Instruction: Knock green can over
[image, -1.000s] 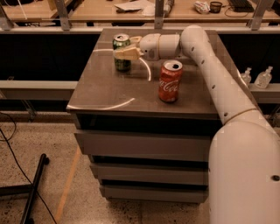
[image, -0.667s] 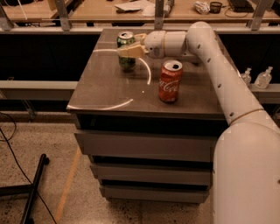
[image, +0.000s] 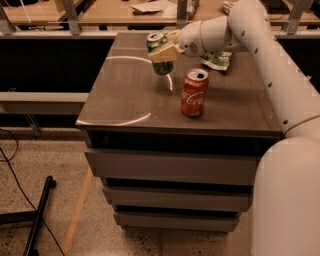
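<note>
The green can (image: 162, 67) is held just above the far part of the cabinet top (image: 125, 95), tilted with its silver top leaning left and toward the back. My gripper (image: 161, 52) comes in from the right and lies across the can's front, holding it. The red Coca-Cola can (image: 194, 93) stands upright to the right and nearer the front, apart from the green can.
A green-and-white snack bag (image: 219, 60) lies behind the red can, under my arm. The cabinet has drawers below. A long desk (image: 100, 12) runs behind it. A black stand leg (image: 39, 212) and a cable lie on the floor at the left.
The green can stood upright before; now it leans and has shifted to the right in my gripper. The red can has not moved.
</note>
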